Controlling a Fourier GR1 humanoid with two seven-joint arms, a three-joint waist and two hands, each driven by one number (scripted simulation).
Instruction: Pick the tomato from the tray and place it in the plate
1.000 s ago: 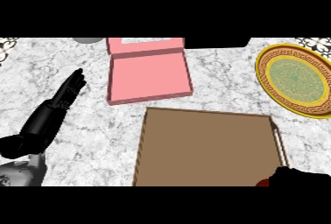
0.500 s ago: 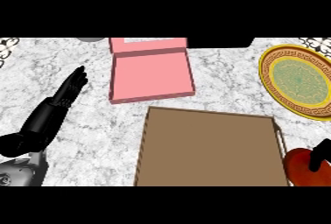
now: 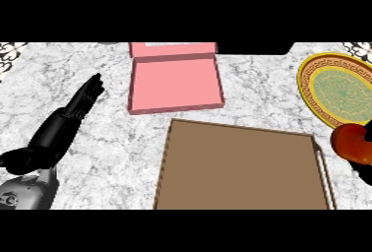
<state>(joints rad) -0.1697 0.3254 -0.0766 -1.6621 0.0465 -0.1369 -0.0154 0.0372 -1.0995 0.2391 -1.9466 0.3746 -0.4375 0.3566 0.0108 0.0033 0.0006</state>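
On my head view the brown tray (image 3: 240,167) lies bare at the middle of the marble table (image 3: 116,152), with an open pink box (image 3: 174,83) just beyond it. At the right edge I see the tomato (image 3: 355,145) off the tray, just below the gold-rimmed plate (image 3: 303,86), my right hand (image 3: 362,173) curled under it and mostly cut off. My left hand (image 3: 69,120) rests at the left, fingers straight.

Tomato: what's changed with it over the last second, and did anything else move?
The tomato, carried by the right hand, has moved from the view's lower right corner, along the right edge of the tray, up to the near rim of the plate. The left hand, pink box, tray and plate stayed put.
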